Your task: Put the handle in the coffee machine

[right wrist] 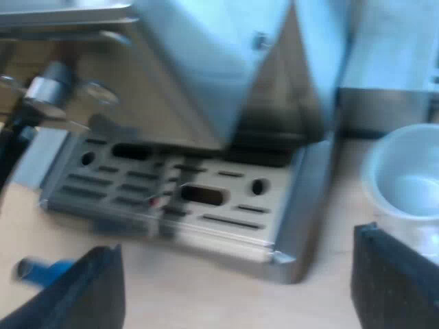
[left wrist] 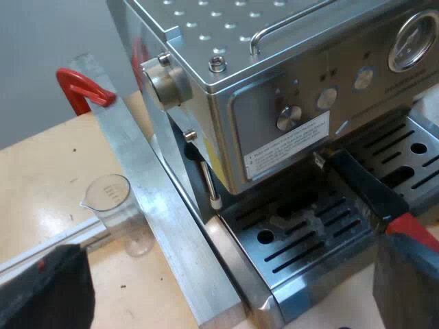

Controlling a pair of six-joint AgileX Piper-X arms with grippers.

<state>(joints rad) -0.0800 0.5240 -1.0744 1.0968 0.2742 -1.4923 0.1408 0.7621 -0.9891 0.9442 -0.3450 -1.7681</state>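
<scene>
The espresso machine [left wrist: 274, 89] stands close under my left wrist. The holder's dark handle [left wrist: 363, 185] juts out from the machine's front over the drip tray [left wrist: 309, 233], and its red end [left wrist: 411, 226] lies right by one finger [left wrist: 405, 281]. My left gripper [left wrist: 226, 295] is open, fingers wide apart and holding nothing. In the right wrist view the holder's metal head [right wrist: 46, 90] sits under the machine's front above the drip tray [right wrist: 171, 199]. My right gripper [right wrist: 236, 295] is open and empty, low before the tray.
A measuring glass [left wrist: 113, 209] stands on the wooden table beside a metal rail [left wrist: 158, 212] with a red clamp [left wrist: 82, 86]. The steam wand [left wrist: 209, 181] hangs at the machine's side. A white mug [right wrist: 405, 181] and a blue tamper [right wrist: 44, 269] sit near the tray.
</scene>
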